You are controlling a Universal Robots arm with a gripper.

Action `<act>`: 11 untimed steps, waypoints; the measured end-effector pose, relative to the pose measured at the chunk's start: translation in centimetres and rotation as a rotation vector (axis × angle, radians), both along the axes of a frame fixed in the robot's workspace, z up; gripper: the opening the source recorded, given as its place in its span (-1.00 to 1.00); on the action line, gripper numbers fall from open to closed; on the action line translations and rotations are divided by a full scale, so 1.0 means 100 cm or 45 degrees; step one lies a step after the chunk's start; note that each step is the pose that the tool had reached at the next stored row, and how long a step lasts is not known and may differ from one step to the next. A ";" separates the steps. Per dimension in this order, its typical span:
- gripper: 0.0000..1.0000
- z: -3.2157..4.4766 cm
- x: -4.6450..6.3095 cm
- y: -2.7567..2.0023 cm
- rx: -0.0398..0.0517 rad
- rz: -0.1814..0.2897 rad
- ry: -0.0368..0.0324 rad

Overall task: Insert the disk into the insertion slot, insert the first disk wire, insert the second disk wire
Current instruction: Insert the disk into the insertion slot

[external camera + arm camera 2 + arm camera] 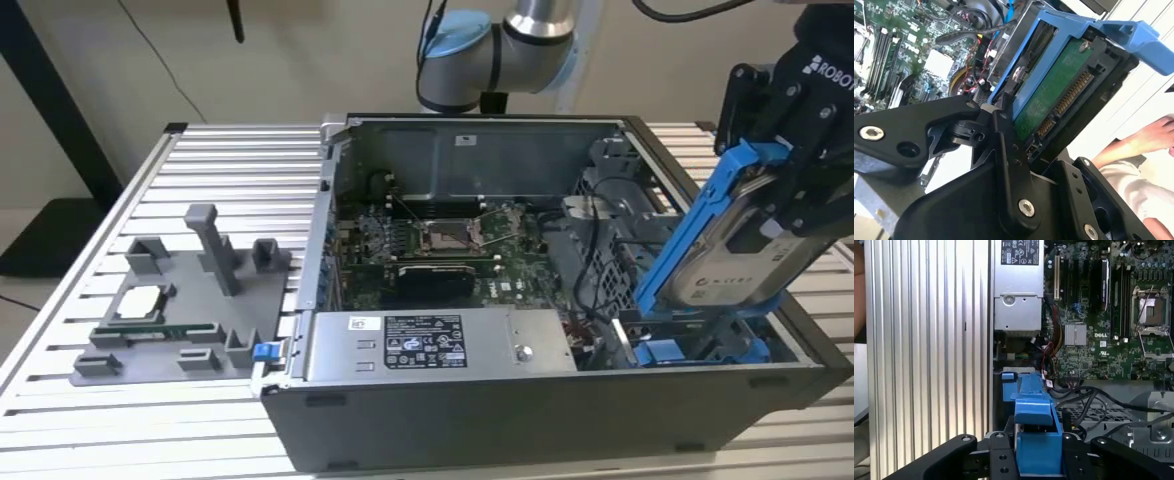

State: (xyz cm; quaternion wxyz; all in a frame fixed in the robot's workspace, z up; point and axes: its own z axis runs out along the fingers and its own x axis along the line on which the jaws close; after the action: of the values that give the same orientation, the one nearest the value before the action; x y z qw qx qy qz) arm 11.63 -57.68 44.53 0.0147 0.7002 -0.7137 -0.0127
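My gripper (pixel 787 190) is shut on the disk (pixel 731 255), a silver-grey drive clipped in a bright blue carrier (pixel 694 215). The disk hangs tilted over the open computer case (pixel 534 400) at the exterior view's right, its low end just above the drive bay slot (pixel 694 350) with blue rails. In the second wrist view the black fingers (pixel 1004 130) clamp the carrier (pixel 1089 27), and the drive's green board and connector (pixel 1054 97) face the camera. In the first wrist view the gripper (pixel 1036 462) holds the blue carrier (pixel 1035 420) above the bay (pixel 1008 377). Black cables (pixel 1089 395) lie loose beside the bay.
The grey labelled power-supply box (pixel 441 345) sits along the case's near wall, and the motherboard (pixel 441 240) lies beyond it. A grey fixture (pixel 187 300) with small parts stands on the slatted table at the exterior view's left. A person's bare limbs and light clothing show beyond the table edge, well away from the gripper.
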 end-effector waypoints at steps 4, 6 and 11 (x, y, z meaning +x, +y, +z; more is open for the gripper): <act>-1.00 -0.0059 0.000 -0.0005 0.000 0.000 0.0001; -1.00 -0.0086 0.000 -0.0006 0.001 0.000 0.0000; -1.00 -0.0100 0.000 -0.0006 0.001 0.000 0.0000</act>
State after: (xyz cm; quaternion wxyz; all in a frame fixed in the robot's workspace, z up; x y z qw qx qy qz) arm 11.63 -57.74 43.53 0.0145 0.7003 -0.7136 -0.0128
